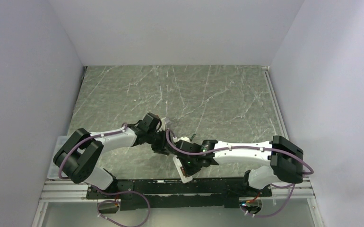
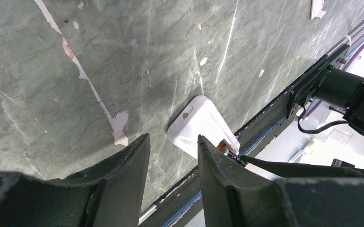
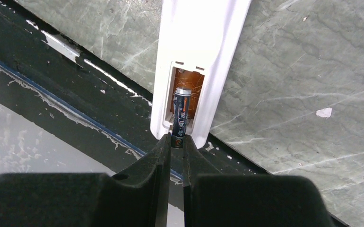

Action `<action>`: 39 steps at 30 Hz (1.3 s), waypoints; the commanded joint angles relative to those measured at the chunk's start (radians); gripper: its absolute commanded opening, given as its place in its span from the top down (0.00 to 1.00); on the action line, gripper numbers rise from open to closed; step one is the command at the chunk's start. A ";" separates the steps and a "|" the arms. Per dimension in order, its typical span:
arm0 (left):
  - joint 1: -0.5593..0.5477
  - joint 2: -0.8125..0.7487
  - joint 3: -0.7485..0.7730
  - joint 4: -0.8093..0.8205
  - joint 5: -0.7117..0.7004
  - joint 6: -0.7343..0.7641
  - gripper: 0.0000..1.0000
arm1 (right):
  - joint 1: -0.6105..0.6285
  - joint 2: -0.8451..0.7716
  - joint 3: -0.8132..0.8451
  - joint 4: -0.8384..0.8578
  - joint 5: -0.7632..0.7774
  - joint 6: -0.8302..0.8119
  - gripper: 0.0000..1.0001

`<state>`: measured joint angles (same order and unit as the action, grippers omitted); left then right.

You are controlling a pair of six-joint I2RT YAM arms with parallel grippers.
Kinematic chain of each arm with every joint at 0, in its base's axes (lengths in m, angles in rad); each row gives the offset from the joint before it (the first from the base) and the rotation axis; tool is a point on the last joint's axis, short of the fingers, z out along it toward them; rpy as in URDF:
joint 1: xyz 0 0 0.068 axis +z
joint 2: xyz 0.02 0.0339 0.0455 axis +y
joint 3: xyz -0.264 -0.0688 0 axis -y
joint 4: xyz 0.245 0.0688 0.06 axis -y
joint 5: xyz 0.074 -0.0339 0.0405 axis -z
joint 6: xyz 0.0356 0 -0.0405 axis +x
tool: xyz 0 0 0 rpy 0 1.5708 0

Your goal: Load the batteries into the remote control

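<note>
1. remote control (image 3: 200, 33): white, slim. Laid back-up on table (image 1: 218, 94) (grey-green, marble-look), at near edge. Its near end is set against the black rail (image 3: 66, 90). The compartment (image 3: 192, 78) at that end is seen open, orange-brown inside.

2. battery (image 3: 181, 109): dark cell w/ blue print and silver cap. Far end is lodged inside the compartment; near end is pinched at the remote's end wall. Whether it is seated flat cannot be told.

3. right gripper (image 3: 176, 142): black fingers, jaws clamped on near end of the battery. It is lined up w/ the remote's long axis and held over the rail.

4. left gripper (image 2: 173, 139): jaws apart, nothing gripped. Held above table just beside the remote, which is seen past the gap. One finger (image 2: 218, 165) overlaps the remote's end in wrist view; contact cannot be told.

5. small white piece (image 2: 317, 8): laid on table, well apart from the remote, partly cut by frame edge; type not made out.
</note>
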<state>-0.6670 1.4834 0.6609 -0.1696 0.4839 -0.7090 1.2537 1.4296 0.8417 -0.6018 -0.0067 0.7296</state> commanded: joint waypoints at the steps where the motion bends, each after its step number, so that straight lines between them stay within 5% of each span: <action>1: 0.002 -0.003 0.021 -0.002 0.009 0.026 0.53 | 0.009 0.000 -0.006 0.025 -0.013 0.027 0.88; 39: 0.001 -0.028 -0.056 0.065 0.055 0.007 0.53 | 0.021 0.075 0.120 -0.084 0.117 0.053 0.72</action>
<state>-0.6670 1.4826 0.6090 -0.1257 0.5240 -0.7002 1.2751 1.5318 0.9268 -0.6483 0.0582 0.7780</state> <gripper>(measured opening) 0.470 0.275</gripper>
